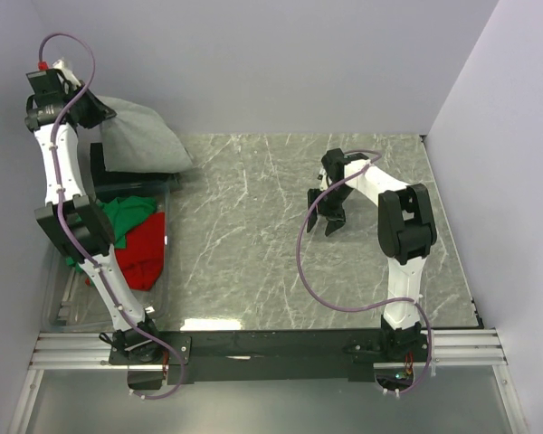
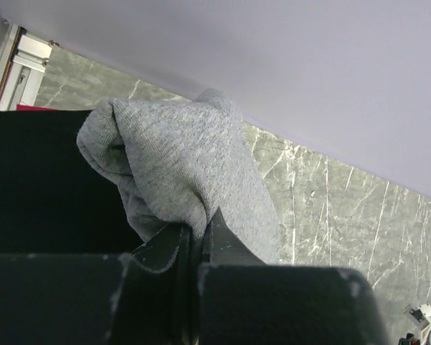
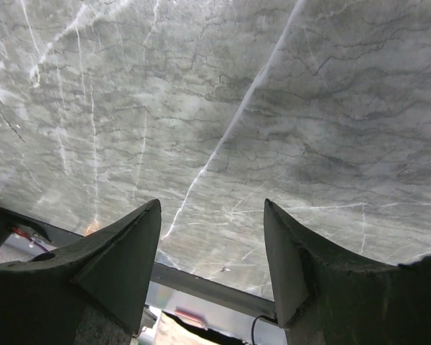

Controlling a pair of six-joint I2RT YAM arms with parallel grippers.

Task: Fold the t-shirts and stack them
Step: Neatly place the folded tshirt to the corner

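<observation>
The task stands near its start. The left gripper (image 1: 98,110) is clamped on a bunch of the grey shirt (image 1: 143,137), held up at the far left corner above the bin (image 1: 61,306). The cloth hangs from the fingers as a folded, flat piece, its lower edge draping toward the table (image 1: 253,235) at the bin's far end.

The grey shirt is folded, but no stack is seen. The green shirt (image 1: 131,215) and the red shirt (image 1: 147,255) lie crumpled together in the bin, just beside the left arm. A dark patch under the grey shirt may be a black shirt; it is too hidden to tell.

In the left wrist view the jaws are shut tight on a pinched fold of the grey shirt (image 2: 179,165), which bulges up and away from the left gripper (image 2: 194,243) over the marble.

The right gripper (image 1: 329,221) hangs over the middle of the table, well apart from every shirt. Its jaws are spread and hold nothing; the right wrist view shows only bare marble between the fingers (image 3: 126,248).

Judging from this, the grey shirt is already folded and has yet to be put down. The folding and stacking of the green and red shirts remains.
</observation>
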